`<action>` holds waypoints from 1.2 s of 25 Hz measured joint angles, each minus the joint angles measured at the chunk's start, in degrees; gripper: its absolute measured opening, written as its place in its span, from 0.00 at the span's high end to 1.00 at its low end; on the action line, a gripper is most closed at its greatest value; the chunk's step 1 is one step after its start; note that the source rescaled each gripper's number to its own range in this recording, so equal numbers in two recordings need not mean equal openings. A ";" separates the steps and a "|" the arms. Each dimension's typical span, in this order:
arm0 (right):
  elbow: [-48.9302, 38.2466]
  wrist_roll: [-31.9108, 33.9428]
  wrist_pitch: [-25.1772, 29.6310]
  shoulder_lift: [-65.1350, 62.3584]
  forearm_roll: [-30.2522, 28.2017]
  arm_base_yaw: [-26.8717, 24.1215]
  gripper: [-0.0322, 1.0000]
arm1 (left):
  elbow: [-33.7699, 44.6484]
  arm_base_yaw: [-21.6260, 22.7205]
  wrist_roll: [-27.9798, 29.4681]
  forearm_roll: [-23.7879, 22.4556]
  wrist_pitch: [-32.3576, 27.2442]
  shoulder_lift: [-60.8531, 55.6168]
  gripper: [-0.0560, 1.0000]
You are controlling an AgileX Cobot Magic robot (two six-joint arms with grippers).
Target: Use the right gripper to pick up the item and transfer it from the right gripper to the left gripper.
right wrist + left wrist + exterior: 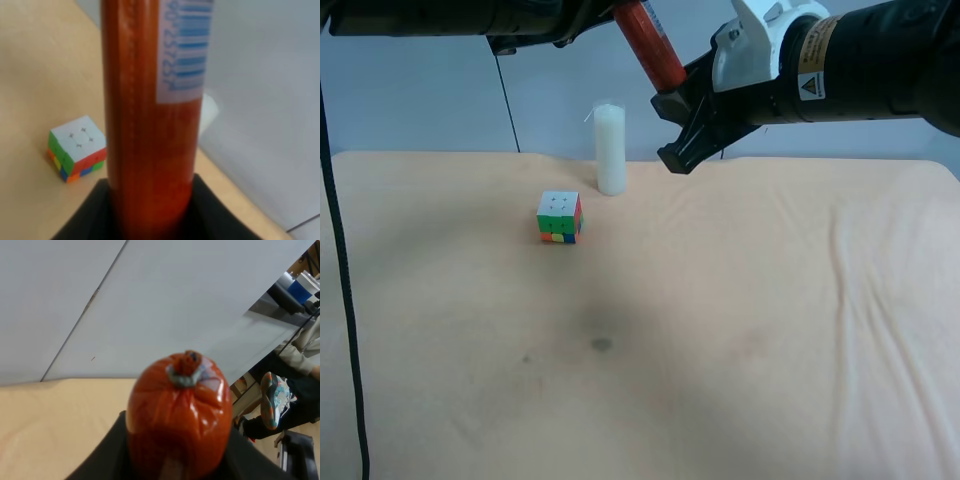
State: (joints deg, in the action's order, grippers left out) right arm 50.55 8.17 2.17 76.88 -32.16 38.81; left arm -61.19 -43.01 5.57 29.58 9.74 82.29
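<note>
While aloft, item steeply tilted.

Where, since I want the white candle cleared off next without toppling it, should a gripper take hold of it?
Probably the candle at mid-height, jaws level, from the side away from the puzzle cube: it stands upright, tall, narrow and round, so a side grip should steady it.

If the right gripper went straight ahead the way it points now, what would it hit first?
Likely the white candle, which shows just beyond the red stick that the right gripper holds; depth is uncertain.
</note>
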 joint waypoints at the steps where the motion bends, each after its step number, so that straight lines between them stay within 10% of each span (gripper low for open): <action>1: 0.00 0.25 0.00 0.00 0.00 0.00 0.97 | 0.00 0.00 0.00 0.00 0.00 0.00 0.95; 5: 0.00 0.86 0.00 0.00 -0.05 0.00 0.93 | 0.00 0.00 -0.06 0.00 0.00 0.00 0.95; 11: 0.00 1.05 -0.48 0.00 -0.05 0.00 0.18 | 0.00 -0.06 -0.06 0.00 -0.73 0.18 0.95; 13: 0.00 1.05 -0.48 0.00 -0.05 0.00 0.07 | 0.00 -0.06 -0.06 0.00 -0.73 0.18 0.95; 24: 0.11 3.10 0.37 -2.96 -0.05 0.00 0.01 | 0.00 -0.06 -0.06 0.00 -0.73 0.18 0.95; 30: 0.16 5.33 10.08 -10.26 1.61 1.44 0.00 | 0.00 -0.06 -0.06 0.00 -0.73 0.18 0.95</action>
State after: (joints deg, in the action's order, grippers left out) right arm 50.72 13.50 12.24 66.62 -30.55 40.24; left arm -61.19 -43.07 5.51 29.58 9.01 82.47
